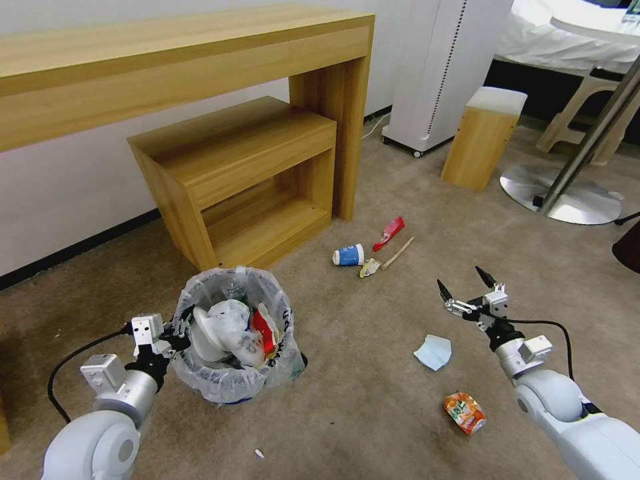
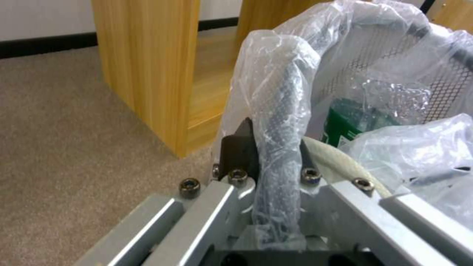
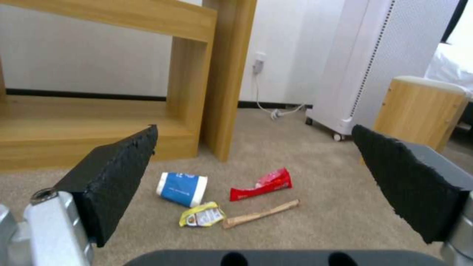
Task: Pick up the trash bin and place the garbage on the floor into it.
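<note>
Midway stage of the clean-up. The left tool [image 1: 175,331] is clamped on the rim of the trash bin [image 1: 235,383], its jaws pinching the mesh wall and the clear liner together, as the left wrist view confirms; the bin stands on the carpet in front of the low wooden shelf unit [image 1: 247,177]. Already inside the bin: a white slipper [image 1: 208,331], a red-white packet [image 1: 263,330] and a bottle with green label [image 2: 356,123]. The right tool [image 1: 465,291] hangs above the floor with its jaws wide apart and empty, facing a cluster of litter: blue-white cup [image 1: 349,255], red wrapper [image 1: 389,233], wooden stick [image 1: 398,253] and a small yellow packet [image 1: 369,268]. Nearer the right arm lie a pale blue mask [image 1: 433,352] and an orange can [image 1: 465,412]. Judged from this, roughly half of the garbage remains to be collected.
</note>
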{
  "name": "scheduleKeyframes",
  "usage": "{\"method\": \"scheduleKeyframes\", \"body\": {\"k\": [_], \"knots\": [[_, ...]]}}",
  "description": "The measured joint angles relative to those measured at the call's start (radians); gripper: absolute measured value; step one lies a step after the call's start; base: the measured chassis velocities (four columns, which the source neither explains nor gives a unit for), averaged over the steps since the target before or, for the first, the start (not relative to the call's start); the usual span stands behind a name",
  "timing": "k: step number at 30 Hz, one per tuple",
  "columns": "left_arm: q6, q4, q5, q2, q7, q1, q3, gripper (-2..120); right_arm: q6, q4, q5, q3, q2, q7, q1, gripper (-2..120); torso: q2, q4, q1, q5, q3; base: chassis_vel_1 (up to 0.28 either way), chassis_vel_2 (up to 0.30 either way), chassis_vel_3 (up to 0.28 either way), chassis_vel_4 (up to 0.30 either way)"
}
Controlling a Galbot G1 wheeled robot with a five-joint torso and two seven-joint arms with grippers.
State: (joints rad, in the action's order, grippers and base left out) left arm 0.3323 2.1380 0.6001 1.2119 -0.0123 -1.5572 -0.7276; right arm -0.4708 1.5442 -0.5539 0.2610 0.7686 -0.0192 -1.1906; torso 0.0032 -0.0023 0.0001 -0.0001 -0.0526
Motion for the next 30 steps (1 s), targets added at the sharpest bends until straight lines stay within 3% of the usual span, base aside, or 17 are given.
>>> {"method": "scheduleKeyframes", "body": {"k": [7, 9, 16, 30], "knots": [[0.0, -0.009, 0.0, -0.001, 0.0, 0.002, 0.0, 2, -0.007, -0.005, -0.003, 0.012, -0.023, -0.056, -0.007, 100, 0.0, 0.0001, 0.0, 0.0001, 0.0, 0.0, 0.0, 0.0, 0.0], [0.0, -0.015, 0.0, -0.002, 0.0, 0.003, 0.0, 2, 0.017, 0.0, -0.023, 0.038, -0.062, -0.131, -0.032, 100, 0.0, 0.0, 0.0, 0.0001, 0.0, 0.0, 0.0, 0.0, 0.0], [-0.007, -0.035, -0.003, -0.002, 0.0, 0.01, -0.001, 2, 0.073, 0.02, -0.094, 0.074, -0.142, -0.22, -0.096, 100, 0.0, -0.0001, 0.0, 0.0, 0.0, 0.0, 0.0, 0.0, 0.0], [-0.027, -0.058, -0.023, 0.026, 0.002, 0.006, -0.016, 2, 0.249, 0.086, -0.115, 0.094, -0.254, -0.116, -0.126, 100, 0.0, 0.0, 0.0, 0.0, 0.0, 0.0, 0.0, 0.0, 0.0]]}}
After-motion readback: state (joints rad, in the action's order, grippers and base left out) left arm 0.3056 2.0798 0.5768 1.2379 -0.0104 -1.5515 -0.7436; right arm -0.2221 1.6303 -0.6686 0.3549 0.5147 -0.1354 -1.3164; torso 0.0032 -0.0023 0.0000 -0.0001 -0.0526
